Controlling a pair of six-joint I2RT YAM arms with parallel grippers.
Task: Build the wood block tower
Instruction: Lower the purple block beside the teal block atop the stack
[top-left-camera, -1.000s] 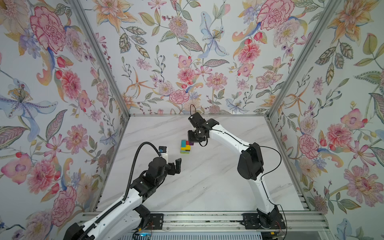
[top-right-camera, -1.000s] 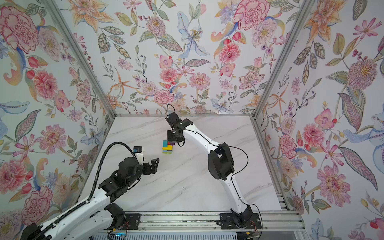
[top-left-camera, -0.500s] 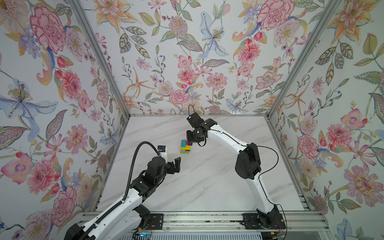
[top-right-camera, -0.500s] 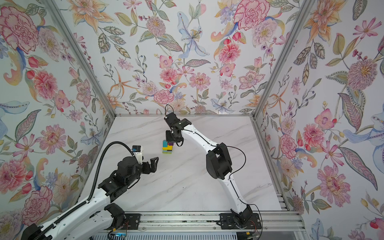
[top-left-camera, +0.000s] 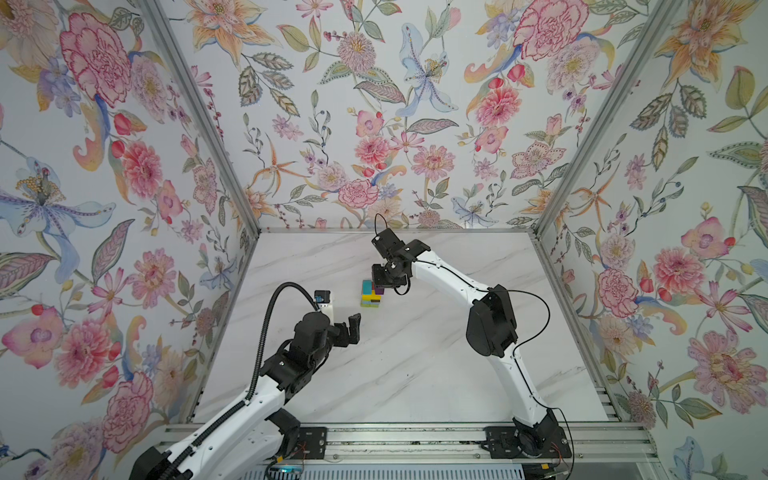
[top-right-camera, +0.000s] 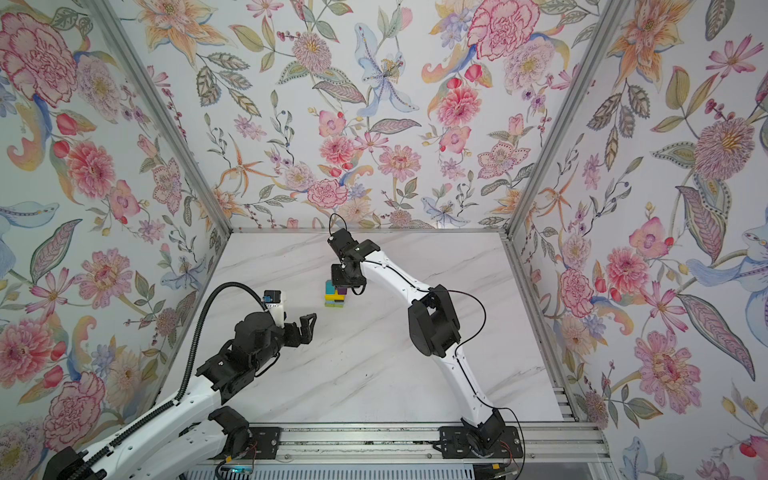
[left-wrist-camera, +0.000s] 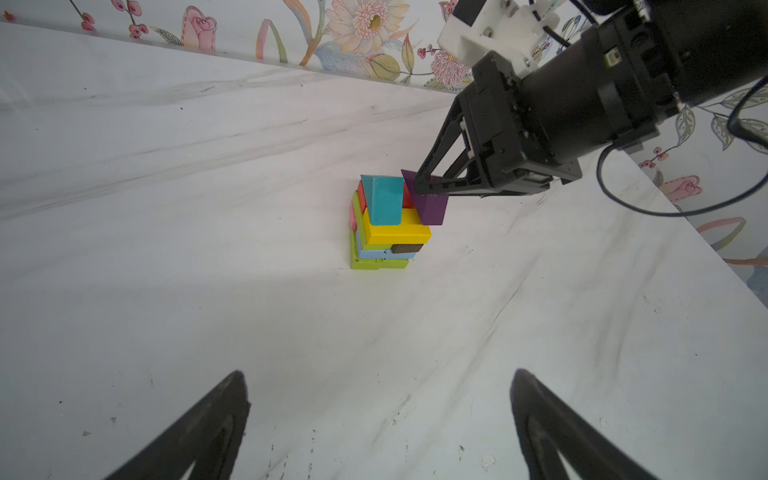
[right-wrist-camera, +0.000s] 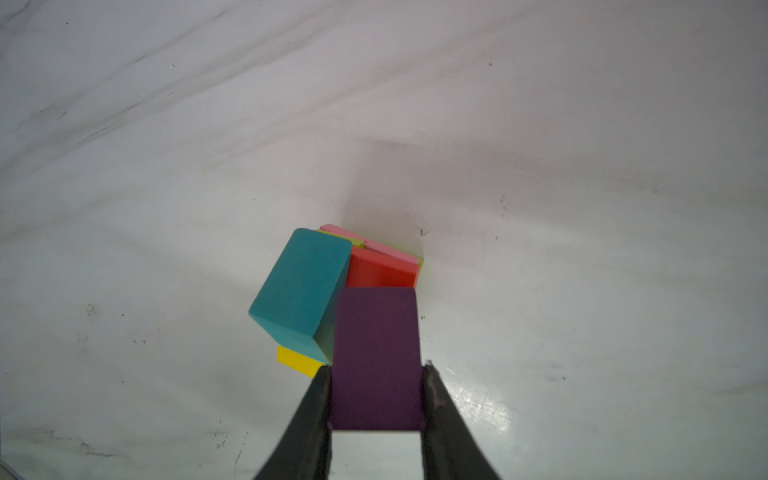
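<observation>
The tower (top-left-camera: 371, 296) (top-right-camera: 335, 296) stands mid-table, a short multicoloured stack of wood blocks. In the left wrist view a teal block (left-wrist-camera: 384, 201) tops it at a skew, over a yellow block (left-wrist-camera: 399, 230) and a lime green base (left-wrist-camera: 374, 262). My right gripper (right-wrist-camera: 376, 370) (top-left-camera: 384, 282) is shut on a purple block (right-wrist-camera: 376, 357) (left-wrist-camera: 430, 203), held at the tower's top beside the teal block (right-wrist-camera: 301, 291) and over a red block (right-wrist-camera: 380, 272). My left gripper (left-wrist-camera: 378, 378) (top-left-camera: 351, 328) stands open and empty, well short of the tower.
The white marble table (top-left-camera: 415, 353) is walled by flowered panels on three sides, with a metal rail (top-left-camera: 399, 440) along its front edge. The right arm's elbow (top-left-camera: 490, 322) hangs above the table to the right of the tower.
The right gripper has shifted a little to the left, toward the tower's top, with the purple block in it. The left arm has hardly moved.
</observation>
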